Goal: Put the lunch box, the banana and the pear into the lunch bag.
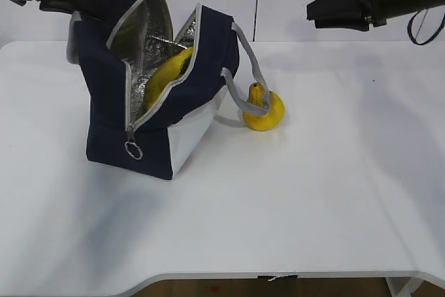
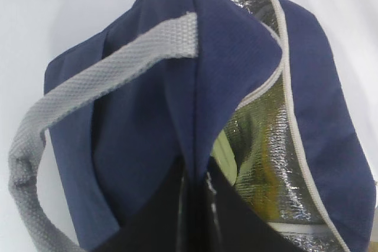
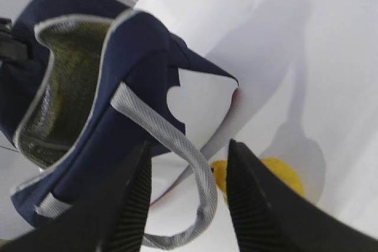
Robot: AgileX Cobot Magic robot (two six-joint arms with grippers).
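Lunch bag (image 1: 163,113) with banana (image 1: 167,73) inside, left gripper (image 2: 195,205) clamped on its fabric, right gripper (image 3: 188,205) apart.

Navy lunch bag (image 1: 111,116) with grey handles (image 1: 243,74), silver foil lining, white side panel; yellow banana (image 1: 167,71); golden-yellow pear (image 1: 264,113); white table (image 1: 313,193).

Matte black arms, right pincer (image 3: 188,199) with ribbed black fingers (image 3: 131,205), looped black cable (image 1: 425,27)
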